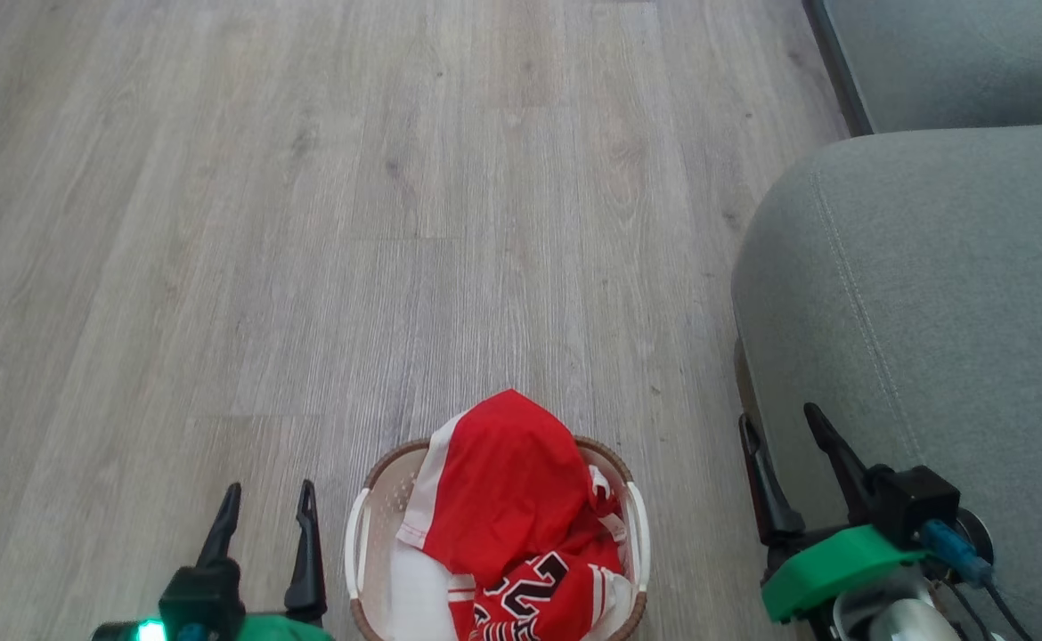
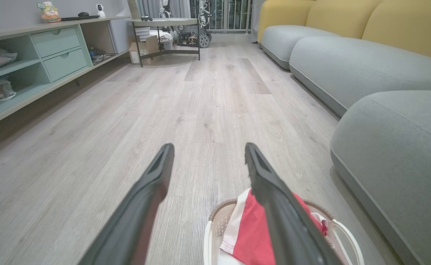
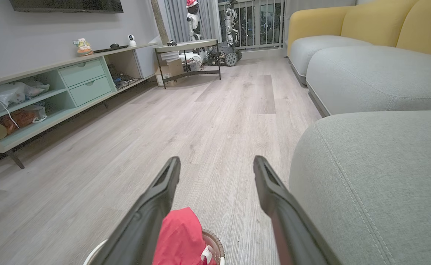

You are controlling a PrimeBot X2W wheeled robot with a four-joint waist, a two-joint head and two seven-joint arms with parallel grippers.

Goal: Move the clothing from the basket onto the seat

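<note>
The clothing [image 1: 503, 499] (2 red garments) fills the basket [image 1: 387, 494] near the seat [image 1: 931, 294]; left gripper [image 1: 271, 487] and right gripper [image 1: 777, 414] both gape wide, empty.

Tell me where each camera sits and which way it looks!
Head view: on the robot's head, looking down at the floor, the basket of clothing and the seat; left gripper and right gripper show, jaws open.
Left wrist view: on the left wrist, looking forward along the floor; its own open jaws show.
Right wrist view: on the right wrist, facing the same way; its own open jaws show.
Shared: both wrist views, like the head's, see the basket, clothing and seat.
</note>
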